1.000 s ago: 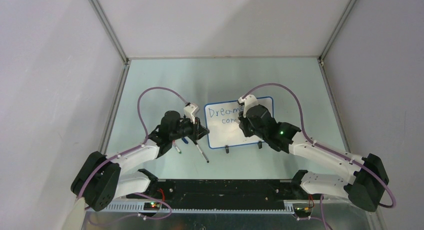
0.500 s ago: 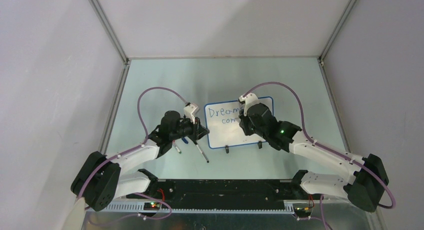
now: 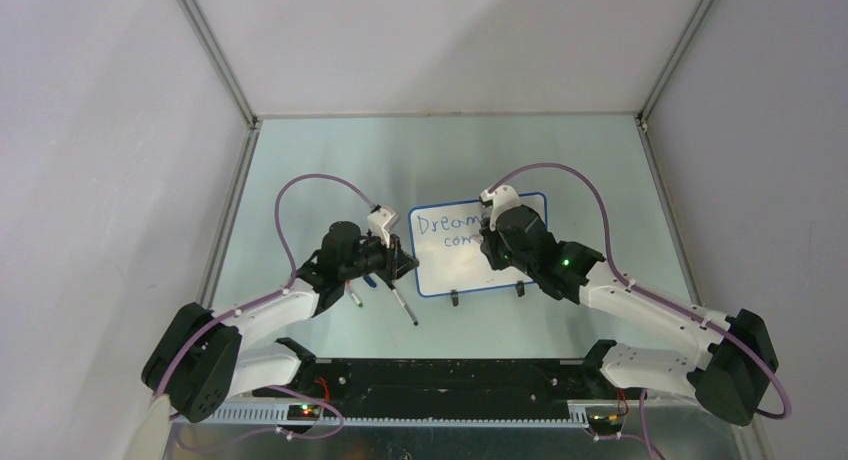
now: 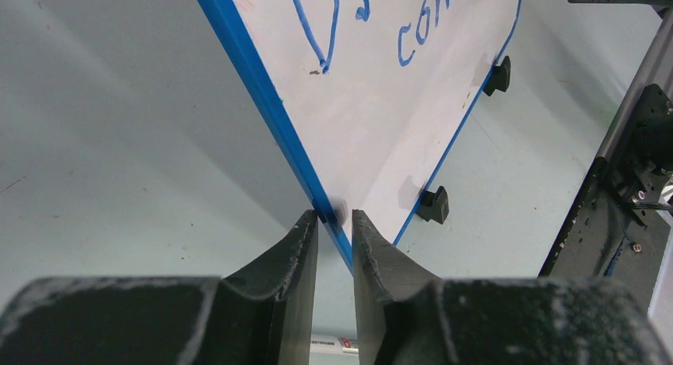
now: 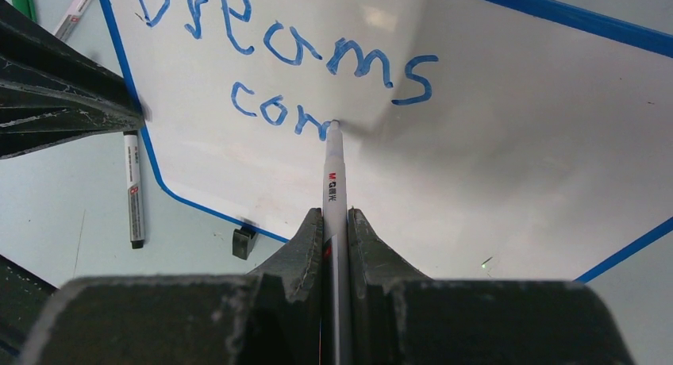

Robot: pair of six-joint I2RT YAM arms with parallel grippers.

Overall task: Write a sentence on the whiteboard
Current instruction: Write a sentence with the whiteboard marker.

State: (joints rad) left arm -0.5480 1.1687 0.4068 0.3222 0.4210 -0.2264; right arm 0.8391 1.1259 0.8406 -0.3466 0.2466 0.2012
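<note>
Table [image 3: 320, 160]: one pale green top, walled on the left, right and far sides.
Arms: two, white and black, reaching in from the near edge, each trailing one purple cable [image 3: 300, 192].
Whiteboard [image 3: 450, 270]: one, standing at mid-table between the two arms, blue rim all round.
Sentence [image 5: 279, 48]: two lines so far in blue, "Dreams" on the far line and "com" below it; from above, the right arm's wrist hides the right-hand letters.
Left gripper [image 4: 335, 216]: fingers pinched on the board's left rim near its near-left corner, blocking that edge from above.
Right gripper [image 5: 336, 218]: fingers pressed onto one white pen [image 5: 333, 170], which points away towards the far side, its tip touching the board at the end of "com".
Loose markers: three on the table left of the board, one [image 3: 403, 305] just off the near-left corner, the others [image 3: 351, 297] partly under the left arm.
Clip feet: two, black, on the board's near edge, left [image 3: 453, 298] and right [image 3: 518, 291].
</note>
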